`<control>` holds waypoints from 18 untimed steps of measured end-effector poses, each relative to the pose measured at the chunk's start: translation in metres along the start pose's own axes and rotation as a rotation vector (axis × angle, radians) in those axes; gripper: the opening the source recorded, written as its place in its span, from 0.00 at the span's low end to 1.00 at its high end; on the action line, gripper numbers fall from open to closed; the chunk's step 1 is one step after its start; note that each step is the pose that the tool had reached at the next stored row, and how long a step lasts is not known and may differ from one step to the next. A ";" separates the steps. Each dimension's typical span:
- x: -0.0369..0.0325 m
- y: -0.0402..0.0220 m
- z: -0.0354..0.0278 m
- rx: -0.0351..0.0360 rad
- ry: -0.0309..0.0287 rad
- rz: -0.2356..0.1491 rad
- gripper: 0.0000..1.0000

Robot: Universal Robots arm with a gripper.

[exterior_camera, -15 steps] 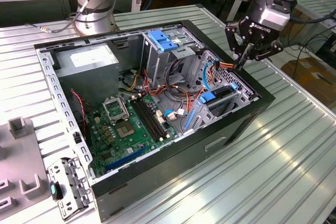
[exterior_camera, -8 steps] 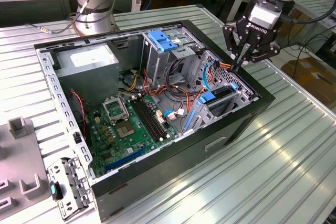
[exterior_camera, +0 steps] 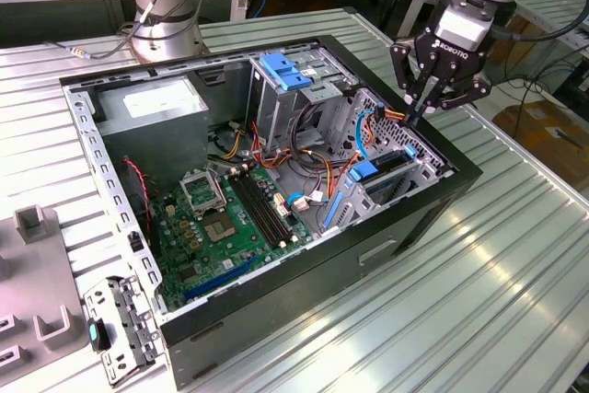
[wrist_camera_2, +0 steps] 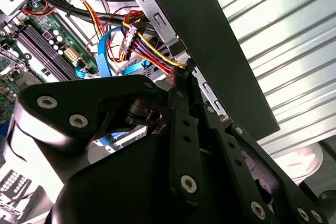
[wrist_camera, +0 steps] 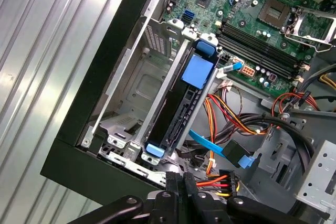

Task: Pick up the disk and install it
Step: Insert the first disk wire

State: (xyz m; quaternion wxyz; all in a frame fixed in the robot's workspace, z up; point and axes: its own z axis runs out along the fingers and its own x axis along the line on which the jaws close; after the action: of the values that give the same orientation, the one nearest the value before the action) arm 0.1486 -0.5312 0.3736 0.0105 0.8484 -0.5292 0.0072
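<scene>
Metal disk (wrist_camera: pixel 178 109): judged stiff, heavyish, fragile; best held by blue rails.
Gripper (exterior_camera: pixel 425 106): fingers pinched together, power cable held, above bay.

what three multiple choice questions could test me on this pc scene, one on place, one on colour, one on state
1. Where is the gripper?
A. over the motherboard
B. above the drive cage at the exterior view's right end of the computer case
C. down beside the case

2. What colour are the disk's end tabs?
A. red
B. green
C. blue

3. How does the disk sit?
A. on edge in the drive cage
B. flat on the table
C. held in the gripper

Answers:
1. B, the exterior view shows it over the cage.
2. C, the first wrist view shows blue tabs at both ends.
3. A, it stands in a cage slot, apart from the gripper.
</scene>
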 end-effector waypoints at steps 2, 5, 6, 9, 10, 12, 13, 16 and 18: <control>0.0000 0.0000 0.0000 0.0000 0.0000 0.001 0.16; 0.0000 0.0000 0.0000 0.0000 -0.0001 0.002 0.16; 0.0000 0.0000 0.0000 -0.0001 0.0000 0.002 0.16; 0.0000 0.0000 0.0000 -0.0001 -0.0001 0.004 0.16; 0.0000 0.0000 0.0000 -0.0001 -0.0001 0.004 0.16; 0.0000 0.0000 0.0000 -0.0001 -0.0001 0.005 0.16; 0.0000 0.0000 0.0000 -0.0001 0.0000 0.005 0.16; 0.0000 0.0000 0.0000 -0.0001 -0.0001 0.007 0.16; 0.0000 0.0000 0.0000 -0.0002 -0.0001 0.008 0.16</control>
State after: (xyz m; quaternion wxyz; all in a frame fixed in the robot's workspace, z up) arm 0.1486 -0.5312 0.3736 0.0106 0.8463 -0.5325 0.0072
